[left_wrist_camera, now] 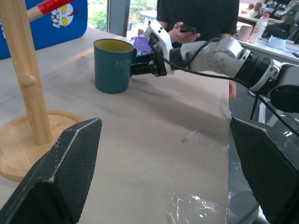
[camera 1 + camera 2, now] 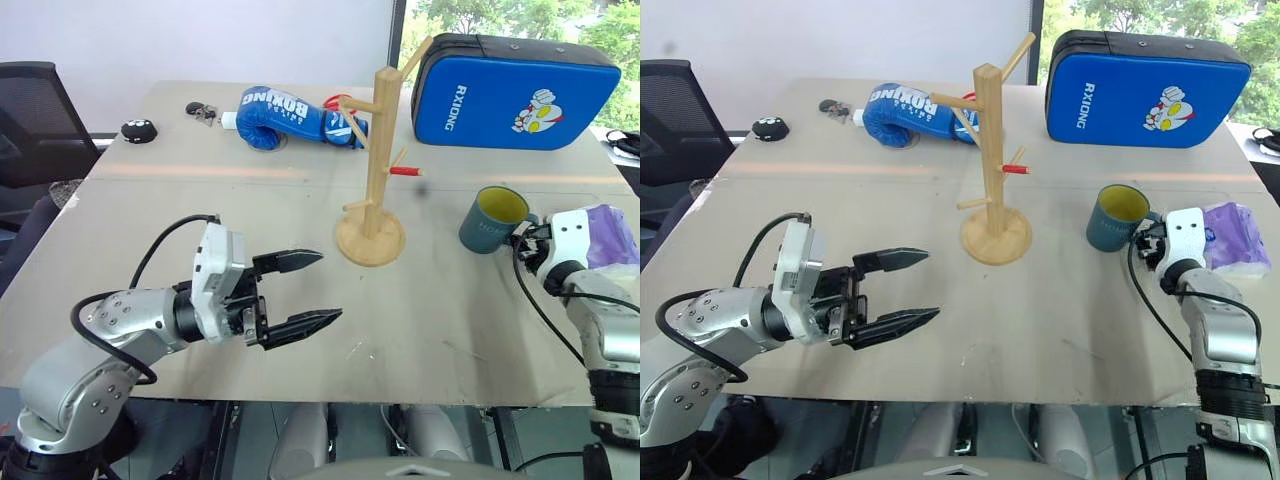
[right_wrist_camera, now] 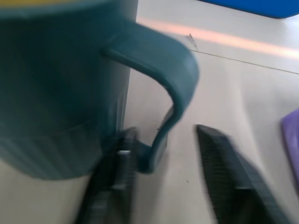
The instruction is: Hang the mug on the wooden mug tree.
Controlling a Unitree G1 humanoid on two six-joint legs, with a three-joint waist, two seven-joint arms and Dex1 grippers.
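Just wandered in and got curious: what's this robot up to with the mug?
The right gripper is at the mug, its fingers on either side of the handle but not clamped. The mug stands upright on the table, apart from the mug tree, which has no mug on it. The left gripper hangs open, holding nothing.

From my seat, the table (image 2: 420, 340) lay bare between the left gripper (image 2: 305, 290) and the wooden mug tree (image 2: 373, 160), so I had a free lane there. Bare board also ran from the tree's base to the mug (image 2: 494, 218). The tree's pegs stuck out to both sides, the red-tipped one toward the mug. Behind stood a blue pad (image 2: 515, 90) and a boxing glove (image 2: 285, 115). A purple pack (image 2: 612, 235) crowded the right gripper (image 1: 140, 65) at the mug's handle.
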